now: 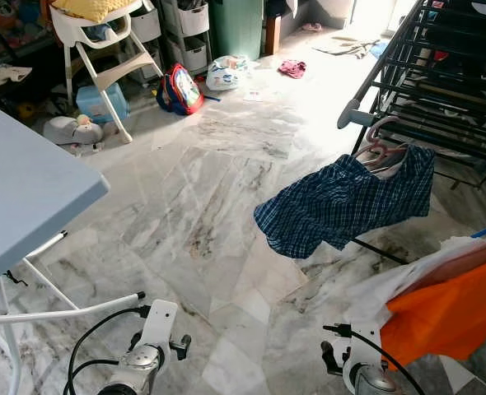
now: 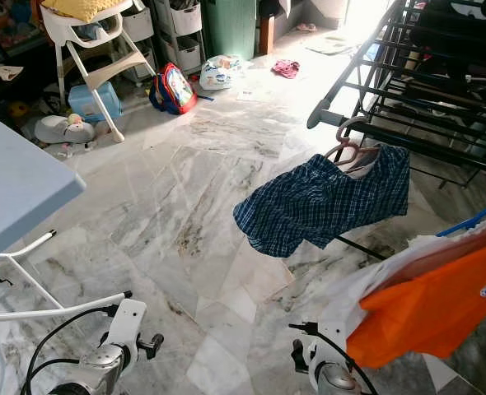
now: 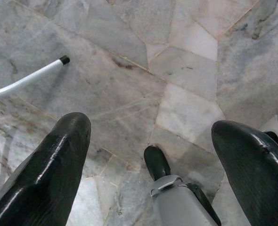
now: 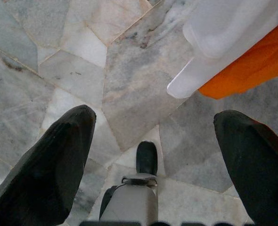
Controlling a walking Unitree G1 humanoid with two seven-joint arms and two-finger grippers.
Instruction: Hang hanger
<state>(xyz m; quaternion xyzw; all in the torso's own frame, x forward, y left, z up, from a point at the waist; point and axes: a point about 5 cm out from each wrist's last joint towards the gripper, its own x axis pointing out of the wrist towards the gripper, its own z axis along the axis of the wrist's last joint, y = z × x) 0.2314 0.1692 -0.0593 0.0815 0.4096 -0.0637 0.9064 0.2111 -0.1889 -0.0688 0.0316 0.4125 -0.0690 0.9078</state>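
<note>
A blue plaid shirt [image 1: 342,206] hangs on a pink hanger [image 1: 378,146], whose hook sits by the lowest rail of the black drying rack [image 1: 441,82] at the right. Its hem hangs just above the marble floor. Both arms are low at the front, well short of the shirt: the left arm [image 1: 148,346] and the right arm [image 1: 360,366]. My left gripper [image 3: 151,127] is open over bare floor tiles. My right gripper [image 4: 155,117] is open too, with nothing between its fingers, beside an orange cloth [image 4: 252,66].
A light blue table [image 1: 21,189] on white legs stands close at the left. Orange and white laundry [image 1: 449,313] hangs close at the right. A high chair [image 1: 103,41], a backpack [image 1: 179,89], bags and storage bins crowd the far side. Open marble floor lies between.
</note>
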